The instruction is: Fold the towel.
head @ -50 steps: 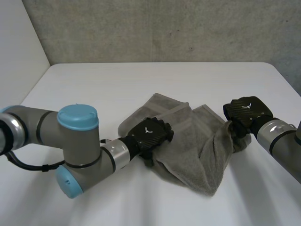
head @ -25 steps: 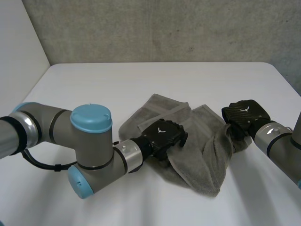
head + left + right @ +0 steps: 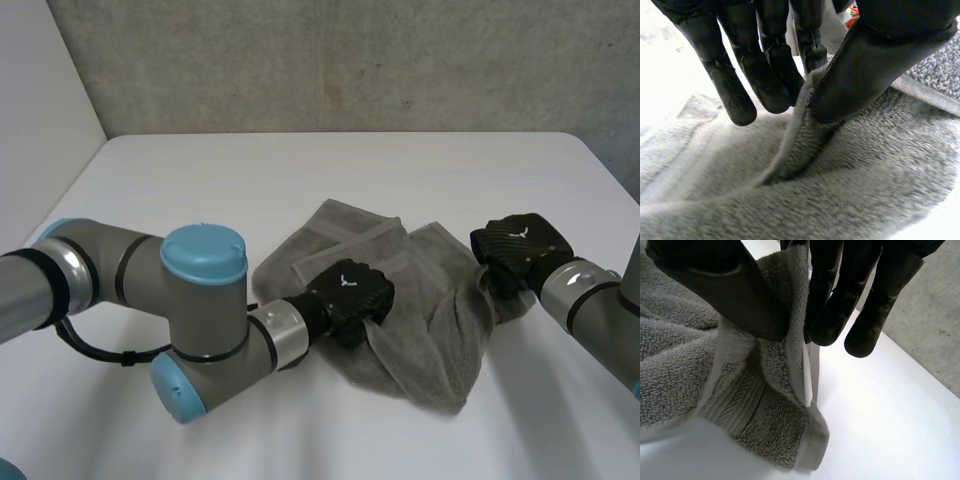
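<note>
A grey towel (image 3: 410, 310) lies crumpled on the white table (image 3: 300, 180), right of centre. My left hand (image 3: 348, 297) rests on the towel's near left edge. In the left wrist view its thumb (image 3: 875, 55) and fingers (image 3: 765, 65) pinch a raised hem of the towel (image 3: 805, 170). My right hand (image 3: 518, 246) is at the towel's right edge. In the right wrist view its thumb (image 3: 720, 285) and fingers (image 3: 840, 295) clamp a fold of the towel (image 3: 740, 400), with a corner hanging below them.
A grey wall (image 3: 340, 60) stands behind the table's far edge. Bare table surface stretches to the left and behind the towel. The left arm's elbow (image 3: 200, 330) lies low over the near left part of the table.
My left hand has slid right along the towel's near edge and closed its fingers onto the hem. The right hand has kept its grip and barely moved.
</note>
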You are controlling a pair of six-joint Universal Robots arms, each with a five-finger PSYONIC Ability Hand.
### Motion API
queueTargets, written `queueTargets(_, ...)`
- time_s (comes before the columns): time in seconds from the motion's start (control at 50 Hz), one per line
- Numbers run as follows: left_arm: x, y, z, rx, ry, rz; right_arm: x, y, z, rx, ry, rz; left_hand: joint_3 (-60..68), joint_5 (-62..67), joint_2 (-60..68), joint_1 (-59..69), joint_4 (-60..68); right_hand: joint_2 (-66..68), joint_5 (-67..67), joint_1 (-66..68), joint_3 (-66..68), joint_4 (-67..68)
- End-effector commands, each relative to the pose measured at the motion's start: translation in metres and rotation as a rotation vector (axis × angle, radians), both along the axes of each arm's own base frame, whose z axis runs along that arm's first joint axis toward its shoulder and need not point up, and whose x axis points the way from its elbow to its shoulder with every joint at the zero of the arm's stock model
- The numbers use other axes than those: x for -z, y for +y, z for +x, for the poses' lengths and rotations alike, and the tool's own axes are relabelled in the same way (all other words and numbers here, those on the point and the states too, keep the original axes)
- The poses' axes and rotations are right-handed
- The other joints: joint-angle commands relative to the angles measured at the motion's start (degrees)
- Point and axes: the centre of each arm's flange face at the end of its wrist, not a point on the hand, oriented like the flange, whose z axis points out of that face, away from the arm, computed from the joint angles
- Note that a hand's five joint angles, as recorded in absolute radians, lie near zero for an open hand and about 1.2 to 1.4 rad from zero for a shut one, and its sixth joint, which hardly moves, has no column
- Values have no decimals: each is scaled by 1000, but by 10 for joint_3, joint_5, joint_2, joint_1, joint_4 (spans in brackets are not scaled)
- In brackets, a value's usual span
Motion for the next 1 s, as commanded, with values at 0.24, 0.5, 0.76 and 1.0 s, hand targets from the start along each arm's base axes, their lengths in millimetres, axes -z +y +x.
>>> queueTargets(0.24,-238,-77,97,-347,302,-495,-209,3,-12,-25,-179,-426,41,59,40,71,24,59,32,41,47,39)
queueTargets(0.5,-190,-88,131,-439,180,-342,-149,-27,-8,-44,28,-215,41,59,40,71,24,59,32,41,47,39)
queueTargets(0.76,-129,-160,112,-421,5,-431,-121,-65,60,-91,95,-357,41,59,40,71,24,59,32,41,47,39)
queueTargets(1.0,-335,-177,125,-622,656,-1025,-280,-73,68,75,-437,-996,41,59,40,71,24,59,32,41,47,39)
